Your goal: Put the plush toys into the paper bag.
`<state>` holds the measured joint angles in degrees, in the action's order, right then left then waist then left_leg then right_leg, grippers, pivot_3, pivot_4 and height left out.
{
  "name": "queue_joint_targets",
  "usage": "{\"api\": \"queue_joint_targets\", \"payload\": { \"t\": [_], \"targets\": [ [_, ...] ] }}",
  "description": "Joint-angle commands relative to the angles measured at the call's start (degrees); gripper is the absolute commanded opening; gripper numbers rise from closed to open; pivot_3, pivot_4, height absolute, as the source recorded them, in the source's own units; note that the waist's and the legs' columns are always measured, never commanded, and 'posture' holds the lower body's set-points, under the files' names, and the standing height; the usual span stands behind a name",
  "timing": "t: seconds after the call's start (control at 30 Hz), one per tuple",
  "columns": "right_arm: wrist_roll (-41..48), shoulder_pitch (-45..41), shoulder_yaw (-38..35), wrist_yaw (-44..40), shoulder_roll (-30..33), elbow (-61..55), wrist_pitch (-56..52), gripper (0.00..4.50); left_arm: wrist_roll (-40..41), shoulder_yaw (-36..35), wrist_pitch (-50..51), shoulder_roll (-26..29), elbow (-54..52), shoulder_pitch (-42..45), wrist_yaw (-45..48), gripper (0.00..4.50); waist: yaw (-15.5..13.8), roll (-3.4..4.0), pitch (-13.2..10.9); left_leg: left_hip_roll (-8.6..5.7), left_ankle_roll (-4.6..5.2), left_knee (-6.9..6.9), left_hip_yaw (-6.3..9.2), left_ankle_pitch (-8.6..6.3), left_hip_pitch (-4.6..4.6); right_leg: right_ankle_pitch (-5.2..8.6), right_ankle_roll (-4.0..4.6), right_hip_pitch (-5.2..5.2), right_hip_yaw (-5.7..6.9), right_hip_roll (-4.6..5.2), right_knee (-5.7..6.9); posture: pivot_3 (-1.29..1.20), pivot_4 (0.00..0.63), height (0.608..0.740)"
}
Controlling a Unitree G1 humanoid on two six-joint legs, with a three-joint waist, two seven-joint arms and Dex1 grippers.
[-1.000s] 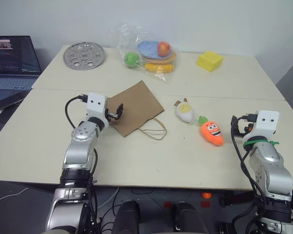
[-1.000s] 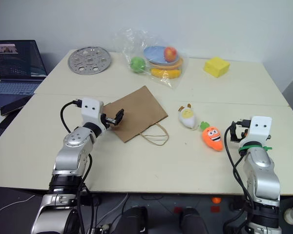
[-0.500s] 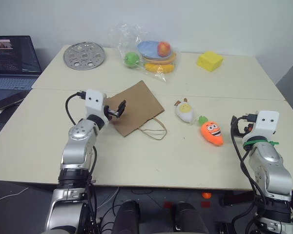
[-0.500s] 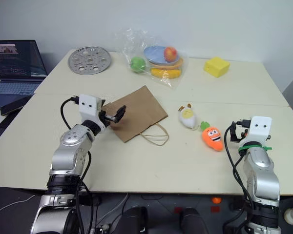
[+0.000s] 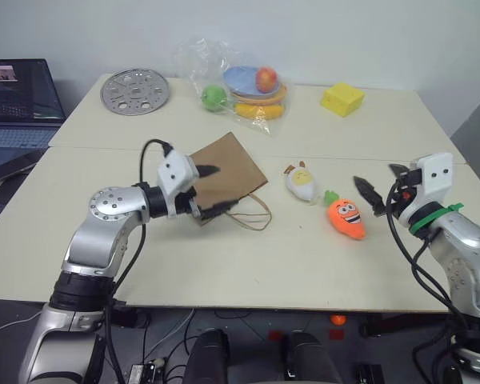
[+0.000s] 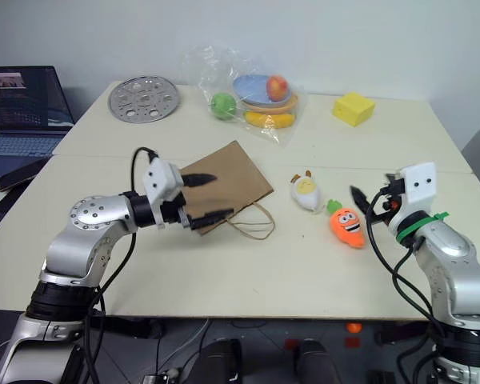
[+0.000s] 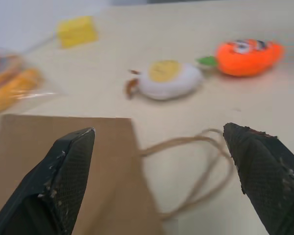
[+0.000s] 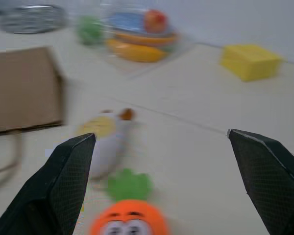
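Two spread-jawed grippers split the work: the right gripper (image 5: 368,194) hangs at three o'clock of the orange plush carrot (image 5: 346,218), its long axis running eleven-to-five on the counter (image 5: 248,264), while the left gripper (image 5: 212,192) straddles the flat brown paper bag (image 5: 224,172).

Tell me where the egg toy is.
In the left eye view the egg toy lies right of centre, between the paper bag and the carrot toy.

**What the views leave unclear**

The left gripper (image 5: 210,192) covers the near corner of the flat brown paper bag (image 5: 228,170). The dark open laptop (image 5: 20,104) is cut off at the frame edge. The orange plush carrot (image 8: 130,223) looks blurred and cropped.
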<state>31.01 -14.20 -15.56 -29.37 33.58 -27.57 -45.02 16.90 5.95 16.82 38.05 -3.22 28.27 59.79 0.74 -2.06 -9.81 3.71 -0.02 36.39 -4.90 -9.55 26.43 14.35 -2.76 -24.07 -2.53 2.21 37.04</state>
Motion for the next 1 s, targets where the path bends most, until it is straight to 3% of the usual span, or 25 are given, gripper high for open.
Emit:
{"api": "queue_joint_targets", "payload": {
  "t": [0.03, 0.37, 0.83, 1.0],
  "targets": [
    [9.86, 0.64, 0.69, -4.29, 2.91, -8.19, -7.11, 4.5, -4.05, 4.93, -4.44, -0.99, -0.21, 1.34, 2.0, 4.47, -0.17, 0.0, 0.0, -0.01, 0.0, -0.03, 0.01, 0.0, -0.01, 0.03, 0.04, 0.0, 0.01, 0.0, 0.0, 0.0, 0.15, 0.74],
    [9.95, 2.47, 5.57, 4.91, -0.32, -14.43, -8.99, 4.5, -12.36, 9.38, -11.86, -8.78, 11.7, 5.66, -2.94, 4.47, -0.55, -0.01, 0.0, -0.03, 0.01, 0.02, 0.06, 0.01, 0.01, 0.03, 0.03, 0.0, 0.03, -0.01, 0.0, 0.0, 0.15, 0.74],
    [7.08, 3.45, 5.6, 9.31, -0.78, -14.66, -7.62, 4.5, -13.37, 8.84, -16.59, -10.63, 17.34, 7.17, -2.17, 0.17, -0.53, -0.01, 0.0, -0.03, 0.02, 0.03, 0.05, 0.01, 0.01, 0.02, -0.03, -0.01, 0.04, -0.06, 0.05, 0.0, 0.15, 0.74],
    [6.72, 3.34, 6.12, 9.16, -0.67, -14.12, -6.81, 4.5, -10.89, 7.05, -14.82, -10.79, 17.28, 8.79, -0.76, 0.03, -0.52, -0.01, 0.0, -0.03, 0.02, 0.03, 0.05, 0.01, 0.02, 0.02, -0.03, 0.0, 0.05, -0.06, 0.05, 0.0, 0.15, 0.74]
  ]
}}
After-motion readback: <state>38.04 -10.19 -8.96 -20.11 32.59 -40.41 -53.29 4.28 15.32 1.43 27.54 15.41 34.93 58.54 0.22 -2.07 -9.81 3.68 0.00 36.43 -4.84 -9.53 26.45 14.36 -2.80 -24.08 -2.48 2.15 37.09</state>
